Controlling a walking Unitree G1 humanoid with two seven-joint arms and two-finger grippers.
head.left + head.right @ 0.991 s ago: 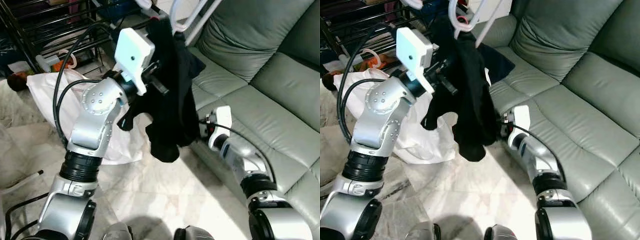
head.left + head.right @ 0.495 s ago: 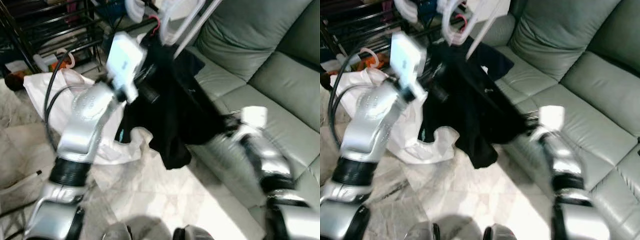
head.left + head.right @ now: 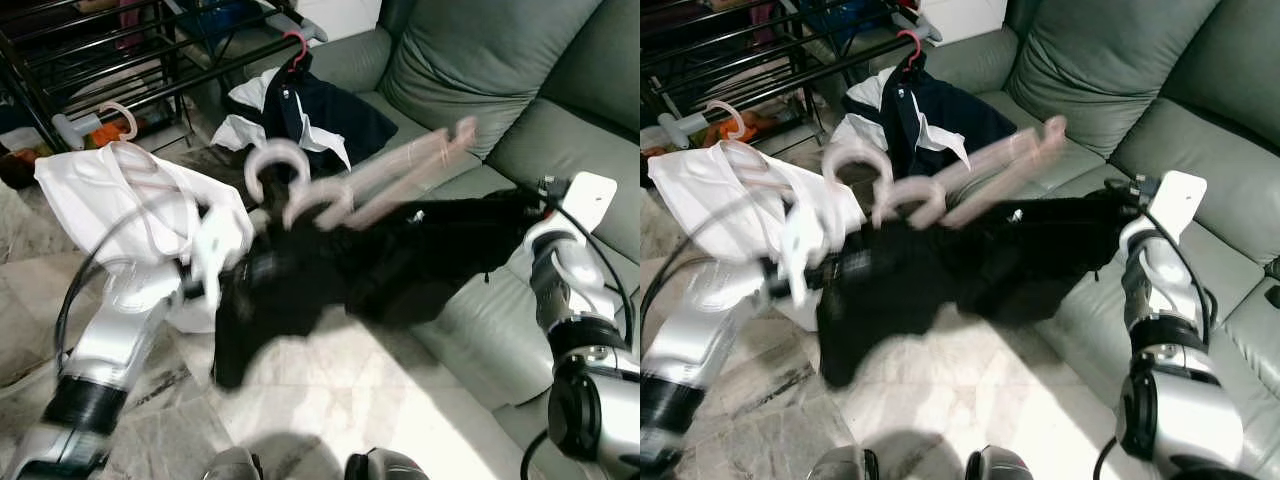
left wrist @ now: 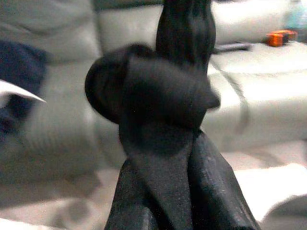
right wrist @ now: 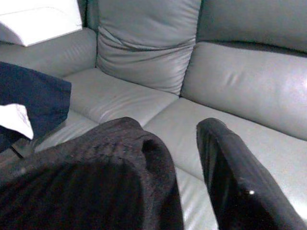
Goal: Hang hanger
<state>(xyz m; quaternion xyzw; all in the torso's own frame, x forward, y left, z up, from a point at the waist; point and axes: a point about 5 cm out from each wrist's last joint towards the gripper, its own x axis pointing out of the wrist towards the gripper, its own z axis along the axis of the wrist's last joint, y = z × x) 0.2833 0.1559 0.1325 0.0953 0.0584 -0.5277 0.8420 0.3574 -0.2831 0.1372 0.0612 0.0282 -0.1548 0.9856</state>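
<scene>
Left eye view: motion-blurred. A black garment (image 3: 400, 265) is stretched between the two arms above the marble floor (image 3: 330, 400), beside the front edge of the grey sofa (image 3: 480, 90). Pink hangers (image 3: 370, 185) are seen blurred just above the garment, hooks toward the left arm. The left gripper (image 3: 255, 275) is buried in the cloth; the right gripper (image 3: 525, 200) is at the garment's other end, over the sofa seat edge. A white shirt on a hanger and a dark rack (image 3: 110, 50) are seen behind; a navy-and-white garment (image 3: 320, 115) hangs from the rack by the sofa's far end.

Left wrist view: fingers (image 4: 184, 28) clenched on a bunched fold of black garment.

Right wrist view: one finger (image 5: 235, 182) is seen clear, the other covered by black cloth; the grip cannot be judged.
</scene>
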